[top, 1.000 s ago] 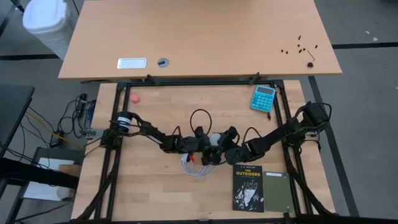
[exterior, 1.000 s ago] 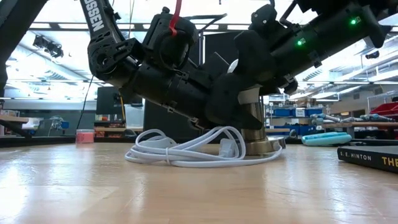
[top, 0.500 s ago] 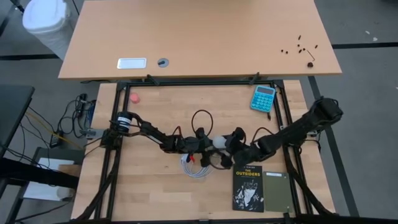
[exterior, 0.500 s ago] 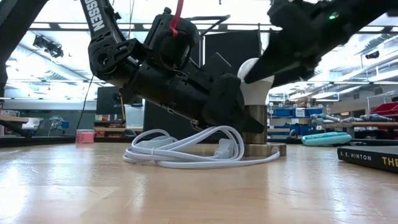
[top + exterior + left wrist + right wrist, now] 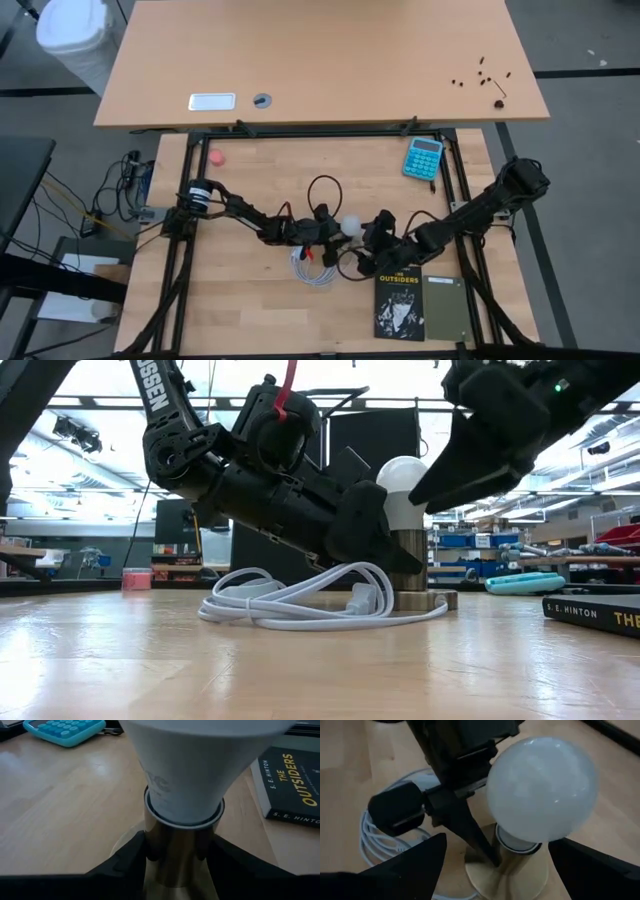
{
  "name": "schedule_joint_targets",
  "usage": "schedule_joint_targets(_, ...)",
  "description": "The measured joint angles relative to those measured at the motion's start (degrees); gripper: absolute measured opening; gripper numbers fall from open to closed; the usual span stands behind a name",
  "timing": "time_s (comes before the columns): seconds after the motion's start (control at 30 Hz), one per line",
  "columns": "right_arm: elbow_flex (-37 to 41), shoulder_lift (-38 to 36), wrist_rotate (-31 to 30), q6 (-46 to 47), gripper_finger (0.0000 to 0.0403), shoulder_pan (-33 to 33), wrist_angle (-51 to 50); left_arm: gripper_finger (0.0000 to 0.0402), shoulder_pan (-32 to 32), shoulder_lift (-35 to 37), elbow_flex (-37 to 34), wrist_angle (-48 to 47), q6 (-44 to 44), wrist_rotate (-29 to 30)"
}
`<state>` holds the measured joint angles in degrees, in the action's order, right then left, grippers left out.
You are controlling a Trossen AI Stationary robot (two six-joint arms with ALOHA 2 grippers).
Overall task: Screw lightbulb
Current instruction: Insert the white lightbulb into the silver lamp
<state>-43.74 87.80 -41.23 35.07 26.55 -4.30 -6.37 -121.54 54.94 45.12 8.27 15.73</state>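
We see the lightbulb standing upright in its brass socket mid-table, the left gripper clamped narrow on that socket. The right gripper hangs just beside the bulb, jaws wide and holding nothing. Near the socket lies the coiled white cable; farther off sit the book and blue calculator.

— How does your lighting look?
— Even from above. At table height, bright ceiling lights silhouette your dark arms. Your white pear-shaped lightbulb glares slightly and looks soft; the near tabletop is blurred.
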Motion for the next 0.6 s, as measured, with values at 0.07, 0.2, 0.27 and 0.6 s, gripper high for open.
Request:
schedule_joint_targets(0.07, 0.06, 0.34, 0.61, 0.06, 0.0355, 0.49, 1.30, 0.0184, 0.00, 0.04, -0.04, -0.09, 0.30, -0.15)
schedule_joint_targets(0.2, 0.10, 0.34, 4.02, 2.56, 0.0347, 3.72, 3.63, 0.0184, -0.06, 0.04, 0.05, -0.04, 0.91, -0.30)
schedule_joint_targets(0.27, -0.01, 0.14, 4.02, 2.69, 0.0343, 5.93, 4.06, 0.0184, 0.11, 0.02, 0.04, -0.04, 1.02, 0.12)
schedule_joint_targets(0.6, 0.00, 0.16, -4.66, 14.32, 0.0318, 4.81, -9.75, 0.0184, 0.09, 0.02, 0.04, -0.04, 1.03, 0.17)
